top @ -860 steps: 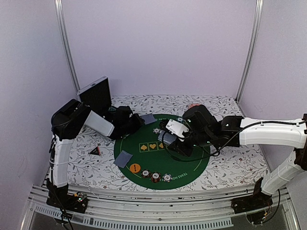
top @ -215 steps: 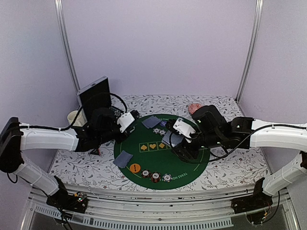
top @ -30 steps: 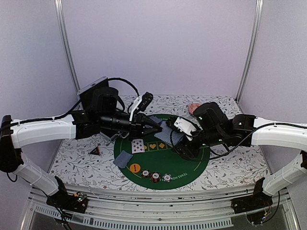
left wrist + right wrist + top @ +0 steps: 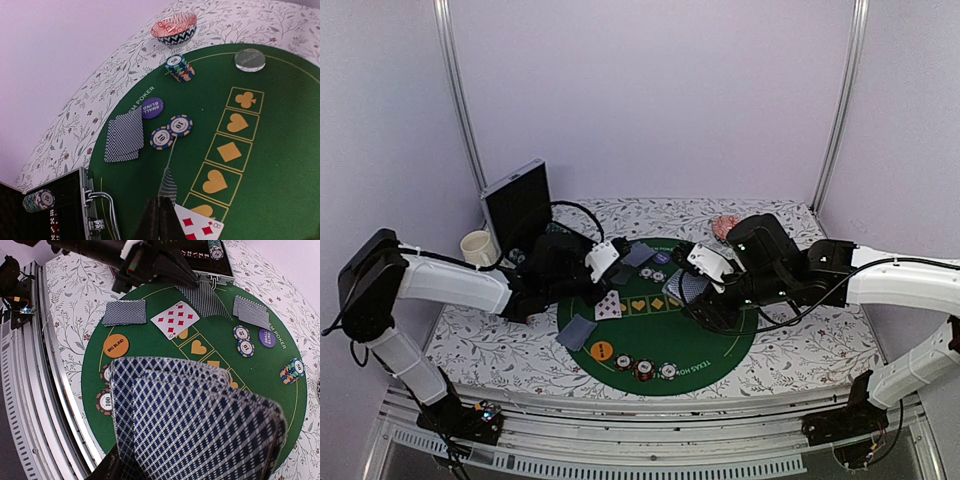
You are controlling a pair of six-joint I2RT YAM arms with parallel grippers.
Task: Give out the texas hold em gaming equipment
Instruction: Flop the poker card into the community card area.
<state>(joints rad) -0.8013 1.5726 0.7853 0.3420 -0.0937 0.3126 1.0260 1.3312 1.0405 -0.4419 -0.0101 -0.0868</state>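
Cards (image 4: 195, 415) fan out in our right claw (image 4: 708, 305), while our left claw (image 4: 159, 212) is pinched on a single card (image 4: 168, 186) near the face-up eight of diamonds (image 4: 197, 226).

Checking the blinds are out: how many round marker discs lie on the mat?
3: orange disc at the mat's near-left edge, purple disc beside two chips, pale disc by the club square. Others may be hidden.
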